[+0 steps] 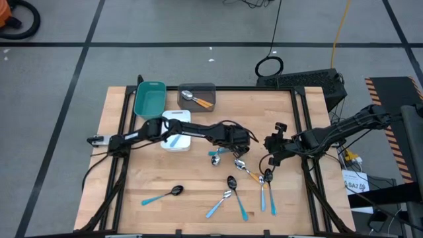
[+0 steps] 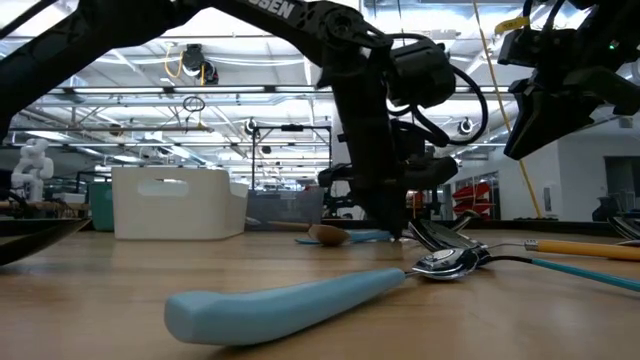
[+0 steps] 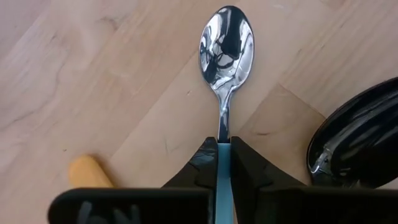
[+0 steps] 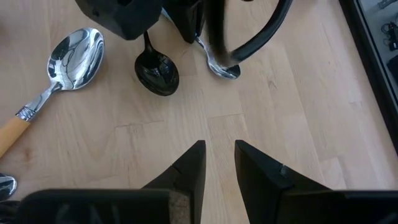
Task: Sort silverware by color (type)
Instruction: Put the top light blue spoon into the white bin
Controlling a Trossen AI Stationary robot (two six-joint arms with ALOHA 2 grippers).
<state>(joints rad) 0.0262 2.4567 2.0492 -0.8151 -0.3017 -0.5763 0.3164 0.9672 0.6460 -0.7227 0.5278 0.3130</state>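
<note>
My left gripper [image 1: 239, 147] reaches to the table's middle and is shut on a light-blue-handled spoon with a shiny silver bowl [image 3: 226, 46], which also shows in the right wrist view [image 4: 221, 65]. Close beside it lie a black-bowled spoon [image 3: 354, 143] and a silver spoon with an orange handle [image 4: 71, 56]. My right gripper [image 4: 219, 162] hangs open a little to the right of them, above bare wood, with nothing between its fingers. In the low view the left gripper [image 2: 392, 225] comes down behind a cluster of spoons [image 2: 450, 260]. My left gripper pinches the spoon's light-blue handle [image 3: 224, 155] between its two fingers [image 3: 205, 168], just behind the silver neck. It comes from above at a steep slant, and the handle runs back between the fingers, along them. The bowl points away from the gripper and seems to rest on the wood.
At the far left stand a teal tray [image 1: 149, 98], a grey tray [image 1: 206, 88] with an orange-handled spoon in it, and a white tray [image 1: 177, 140] under the left arm. Several blue-handled spoons [image 1: 162, 195] [image 1: 221, 203] [image 1: 268, 195] lie toward the near edge.
</note>
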